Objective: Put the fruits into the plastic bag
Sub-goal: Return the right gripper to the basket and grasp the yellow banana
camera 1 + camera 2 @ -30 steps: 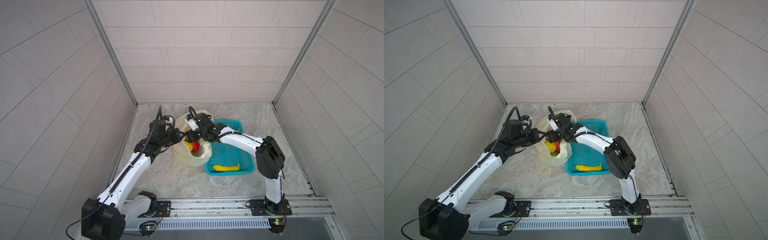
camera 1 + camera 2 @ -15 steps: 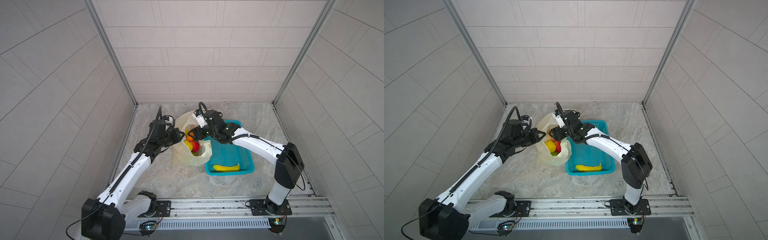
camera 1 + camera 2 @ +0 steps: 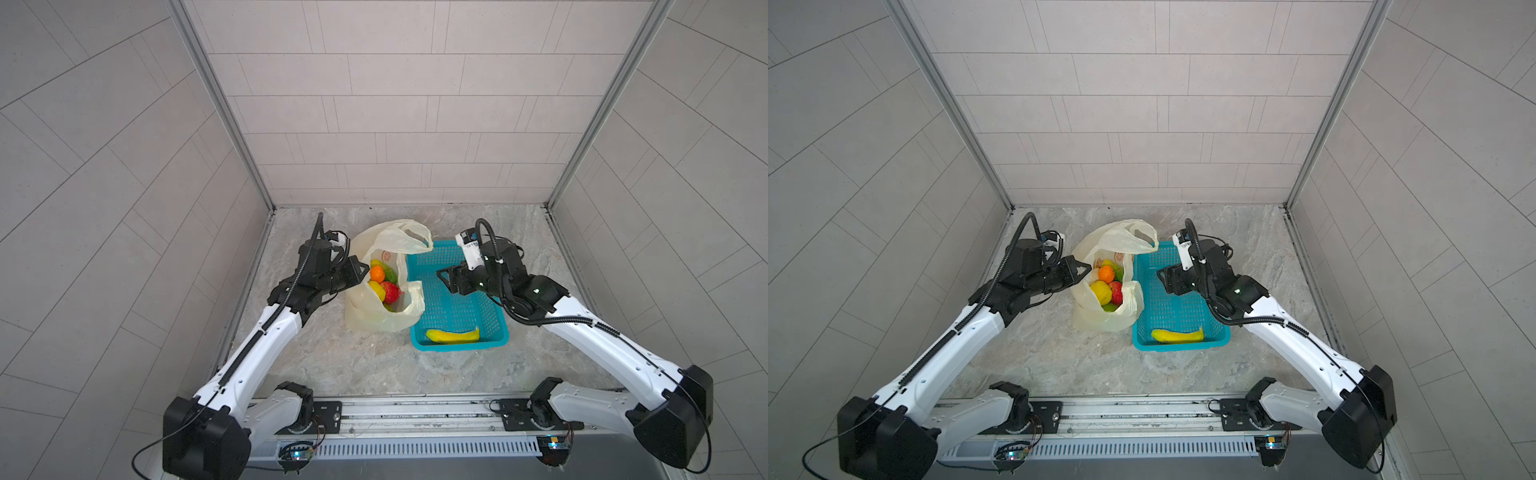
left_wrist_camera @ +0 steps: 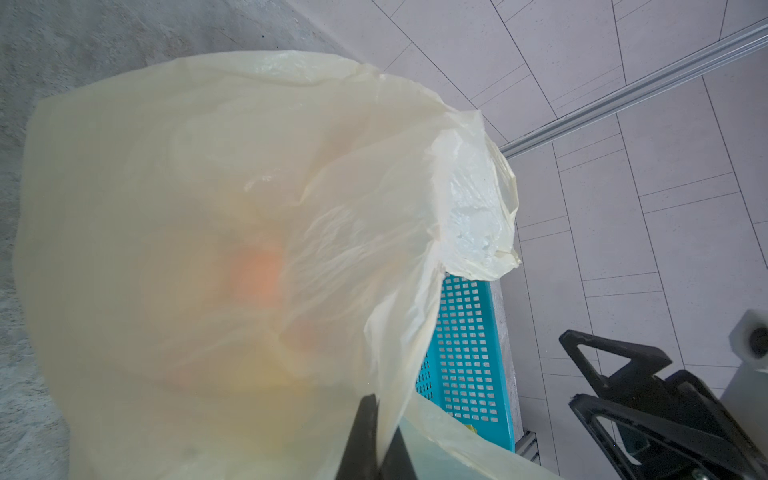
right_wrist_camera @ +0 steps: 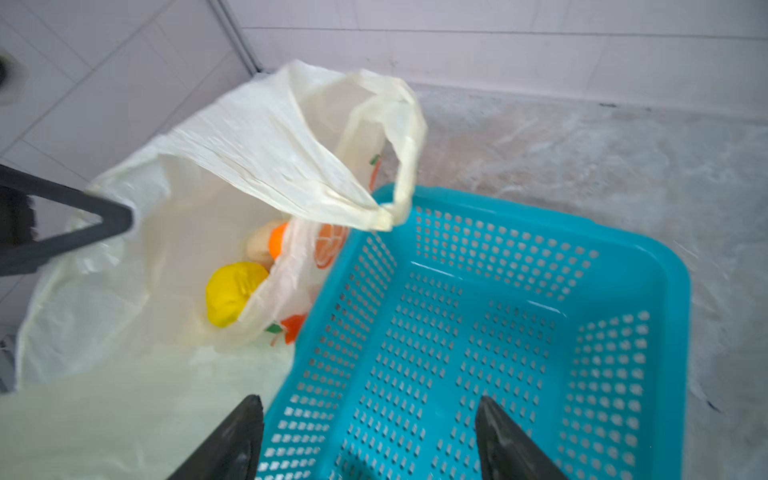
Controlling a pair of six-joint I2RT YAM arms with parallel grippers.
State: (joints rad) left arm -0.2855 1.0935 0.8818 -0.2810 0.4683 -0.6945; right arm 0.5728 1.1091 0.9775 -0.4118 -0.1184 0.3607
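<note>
Since five of the small toy fruits already sit inside the thin, crinkly cream-yellow plastic carrier bag [image 3: 374,322], most of my job looks done. The round orange tangerine [image 3: 377,274], the yellow lemon [image 3: 375,288], the red apple-like fruit [image 3: 391,292] and two green fruits lie heaped together in its open mouth. One is left, I judge: the curved yellow banana [image 3: 452,335]. It lies alone at the near end of the teal perforated plastic basket [image 3: 457,346], which stands right against the bag. My left claw [image 3: 364,270] is clenched on the bag's rim and holds the mouth open; the left wrist view shows the film pinched between its tips. My right claw [image 3: 444,279] hangs released and empty over the basket's far half, well apart from the banana. Both containers rest on the marbled grey tabletop [image 3: 332,365].
</note>
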